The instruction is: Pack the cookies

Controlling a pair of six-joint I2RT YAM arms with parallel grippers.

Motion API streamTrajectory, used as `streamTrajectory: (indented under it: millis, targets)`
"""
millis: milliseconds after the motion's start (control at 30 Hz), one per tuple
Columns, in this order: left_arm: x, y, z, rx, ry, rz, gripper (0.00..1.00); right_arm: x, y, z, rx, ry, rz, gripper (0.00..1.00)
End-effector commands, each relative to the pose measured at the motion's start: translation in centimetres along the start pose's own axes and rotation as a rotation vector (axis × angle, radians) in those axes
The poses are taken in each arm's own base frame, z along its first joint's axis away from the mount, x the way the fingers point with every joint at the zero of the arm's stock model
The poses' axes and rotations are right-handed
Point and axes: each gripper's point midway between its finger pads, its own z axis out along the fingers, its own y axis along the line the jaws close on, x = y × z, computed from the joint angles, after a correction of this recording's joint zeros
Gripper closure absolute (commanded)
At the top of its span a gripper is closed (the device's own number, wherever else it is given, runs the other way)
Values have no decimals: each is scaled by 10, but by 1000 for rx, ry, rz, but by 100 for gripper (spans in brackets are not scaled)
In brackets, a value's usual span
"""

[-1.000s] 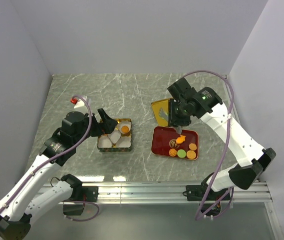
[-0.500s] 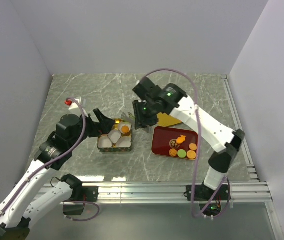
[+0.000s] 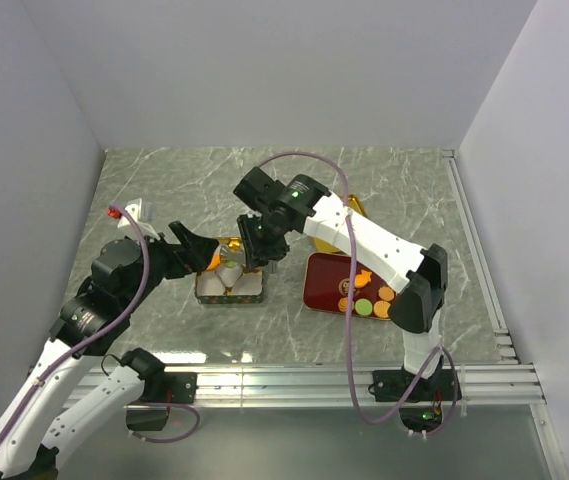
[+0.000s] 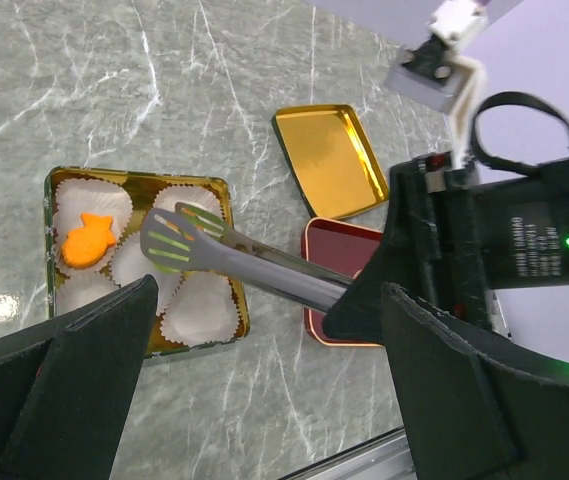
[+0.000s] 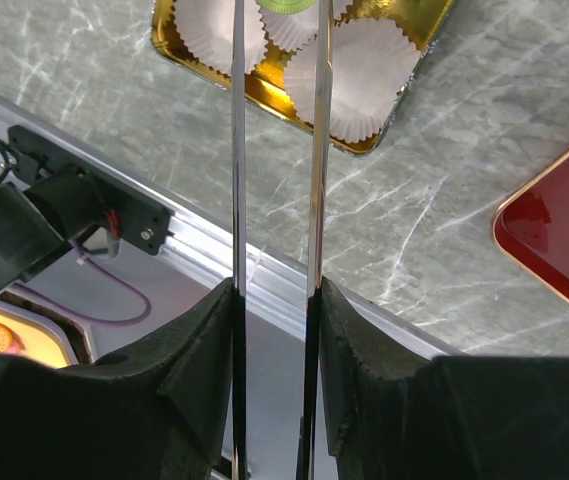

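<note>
The cookies [image 3: 365, 300], orange, green and brown, lie on a red tray [image 3: 324, 274]. One orange fish-shaped cookie [image 4: 86, 240] sits in a white paper cup in the gold tin [image 4: 134, 179]. My right gripper [image 3: 256, 250] is shut on metal tongs [image 4: 264, 268] with grey slotted tips [image 4: 172, 243]. The tips hover over the tin's [image 3: 232, 298] cups, and a green cookie shows between them. In the right wrist view, my right gripper [image 5: 274, 290] clamps both blades of the tongs [image 5: 236, 150]. My left gripper [image 3: 196, 256] is open and empty beside the tin's left side, also seen in its own view [image 4: 269, 300].
The gold lid [image 4: 329, 160] lies behind the red tray [image 4: 336, 240], partly hidden by the right arm in the top view [image 3: 356, 205]. The metal rail at the table's near edge [image 5: 294, 290] runs below the tin [image 5: 264, 96]. The red tray's corner [image 5: 554, 235] is at right.
My right arm swung left with the tongs, from above the red tray to above the gold tin. My left gripper drew back a little to the left.
</note>
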Motion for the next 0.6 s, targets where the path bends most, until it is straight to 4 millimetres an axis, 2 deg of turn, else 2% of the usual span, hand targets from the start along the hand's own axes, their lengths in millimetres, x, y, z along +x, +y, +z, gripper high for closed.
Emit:
streamTrajectory:
  millis: [0,267,567]
  targets:
    - [-9,-5,-4,11,-32,-12,0,-10,16,1,-57,-31,-35,60]
    - [-8,-6,-2,16,-22,-3,1,-7,12,21,-34,-4,-35,60]
    - [-4,-2,-5,9,-10,3,1,-3,3,32,6,14,-37,58]
